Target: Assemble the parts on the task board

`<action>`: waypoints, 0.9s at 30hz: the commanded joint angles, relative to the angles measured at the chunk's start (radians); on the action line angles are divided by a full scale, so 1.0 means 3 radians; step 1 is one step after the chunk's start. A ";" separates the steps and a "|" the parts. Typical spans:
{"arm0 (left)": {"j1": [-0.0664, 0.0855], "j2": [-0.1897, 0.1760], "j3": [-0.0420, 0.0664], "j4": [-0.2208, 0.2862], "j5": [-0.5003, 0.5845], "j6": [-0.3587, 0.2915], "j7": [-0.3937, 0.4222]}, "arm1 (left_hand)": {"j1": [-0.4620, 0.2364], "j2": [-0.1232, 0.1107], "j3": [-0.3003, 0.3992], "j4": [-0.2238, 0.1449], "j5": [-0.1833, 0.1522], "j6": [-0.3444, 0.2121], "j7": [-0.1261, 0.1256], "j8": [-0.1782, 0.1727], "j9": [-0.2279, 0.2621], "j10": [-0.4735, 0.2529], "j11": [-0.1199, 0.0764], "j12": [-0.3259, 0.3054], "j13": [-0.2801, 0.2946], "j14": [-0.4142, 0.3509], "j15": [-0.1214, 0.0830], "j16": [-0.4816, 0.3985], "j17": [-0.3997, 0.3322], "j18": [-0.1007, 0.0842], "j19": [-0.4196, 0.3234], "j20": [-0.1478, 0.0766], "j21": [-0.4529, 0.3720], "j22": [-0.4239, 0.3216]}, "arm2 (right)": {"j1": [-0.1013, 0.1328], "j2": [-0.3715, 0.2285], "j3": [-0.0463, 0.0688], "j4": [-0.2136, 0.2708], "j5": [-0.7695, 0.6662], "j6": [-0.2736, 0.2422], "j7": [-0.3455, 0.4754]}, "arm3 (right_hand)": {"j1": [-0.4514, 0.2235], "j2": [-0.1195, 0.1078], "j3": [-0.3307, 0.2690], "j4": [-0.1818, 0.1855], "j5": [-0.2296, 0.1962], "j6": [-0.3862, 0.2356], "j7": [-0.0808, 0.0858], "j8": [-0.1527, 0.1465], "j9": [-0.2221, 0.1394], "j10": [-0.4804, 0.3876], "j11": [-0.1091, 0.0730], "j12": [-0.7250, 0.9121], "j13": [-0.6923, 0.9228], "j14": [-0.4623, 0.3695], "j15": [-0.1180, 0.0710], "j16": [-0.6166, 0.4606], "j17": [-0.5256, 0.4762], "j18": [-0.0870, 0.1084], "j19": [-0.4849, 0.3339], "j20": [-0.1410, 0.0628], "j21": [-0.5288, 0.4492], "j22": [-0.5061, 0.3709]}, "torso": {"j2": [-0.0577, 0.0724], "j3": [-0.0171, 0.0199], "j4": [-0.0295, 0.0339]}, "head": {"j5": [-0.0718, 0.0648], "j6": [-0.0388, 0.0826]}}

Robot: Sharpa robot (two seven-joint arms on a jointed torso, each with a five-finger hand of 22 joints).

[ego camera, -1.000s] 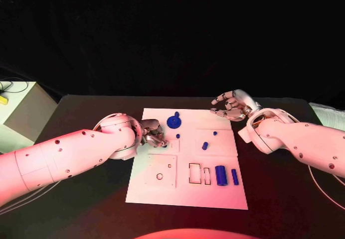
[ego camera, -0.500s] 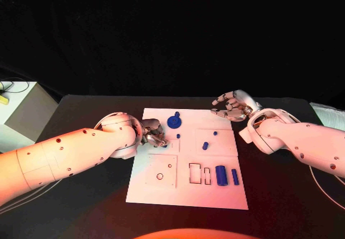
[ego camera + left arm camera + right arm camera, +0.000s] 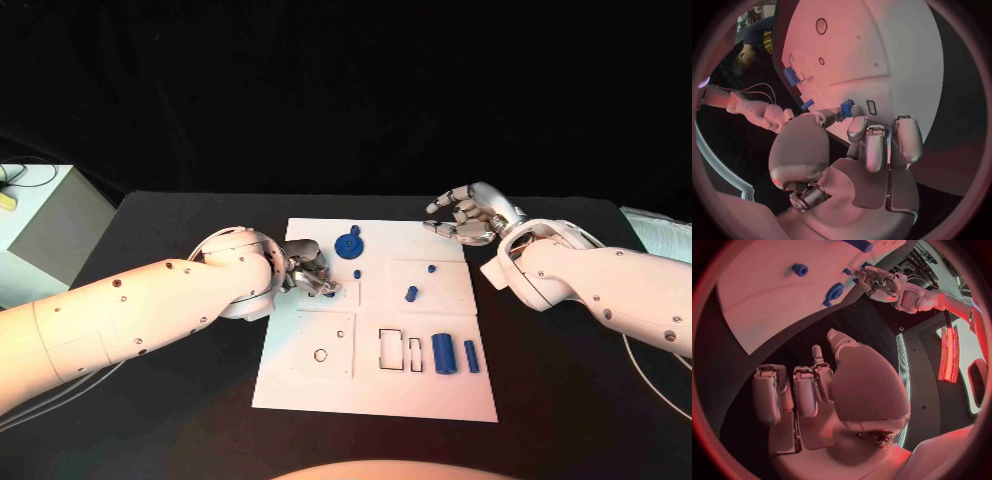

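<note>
The white task board (image 3: 378, 385) lies in the middle of the black table. On it stand a blue disc (image 3: 348, 243), three small blue pegs (image 3: 358, 272) (image 3: 411, 293) and two blue bars (image 3: 444, 353) (image 3: 472, 355). My left hand (image 3: 310, 275) is over the board's left edge; in the left wrist view its thumb and a finger pinch a small blue part (image 3: 846, 108) beside a small rectangular slot (image 3: 871, 107). My right hand (image 3: 464, 215) hovers off the board's far right corner, fingers curled in, nothing in it. The right wrist view shows the disc (image 3: 834, 292) and the left hand (image 3: 879, 282).
Open rectangular slots (image 3: 391, 349) and a round hole (image 3: 320, 354) sit in the board's near half. A pale box (image 3: 36, 240) stands off the table's left side, and a white object (image 3: 656, 232) lies at its right edge.
</note>
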 commanded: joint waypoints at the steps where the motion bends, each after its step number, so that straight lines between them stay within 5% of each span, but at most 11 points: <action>1: -0.0022 0.0007 -0.0020 -0.0012 0.0020 0.0023 -0.0055 | -0.0030 0.0000 -0.0041 0.0016 -0.0009 0.0020 0.0007 -0.0016 -0.0002 0.0003 -0.0006 0.0003 0.0003 0.0338 -0.0018 0.0012 0.0819 -0.0048 0.0007 -0.0017 -0.0013 0.0002 | -0.0001 0.0000 0.0001 0.0011 -0.0015 0.0039 0.0007 | -0.0014 -0.0013 0.0012 -0.0004 0.0016 -0.0023 -0.0004 -0.0006 -0.0003 -0.0022 0.0002 -0.0018 0.0433 0.0304 0.0011 -0.0016 0.0672 0.0030 0.0226 0.0010 -0.0011 0.0641 | 0.0000 0.0000 0.0004 | 0.0000 -0.0002; 27: -0.0023 0.0011 -0.0020 -0.0044 0.0032 -0.0002 -0.0058 | -0.0075 -0.0035 -0.0553 0.0332 -0.0020 0.0045 0.0013 -0.0051 0.0032 -0.0008 -0.0001 -0.0008 0.0004 0.0338 -0.0017 0.0010 0.0818 -0.0048 0.0010 -0.0018 -0.0022 0.0007 | -0.0006 -0.0002 0.0001 0.0015 -0.0014 0.0037 0.0011 | -0.0021 -0.0015 0.0018 0.0000 0.0018 -0.0025 -0.0002 -0.0007 -0.0003 -0.0021 0.0004 -0.0017 0.0433 0.0302 0.0011 -0.0020 0.0665 0.0030 0.0226 0.0010 -0.0013 0.0640 | -0.0001 0.0000 -0.0002 | -0.0001 -0.0009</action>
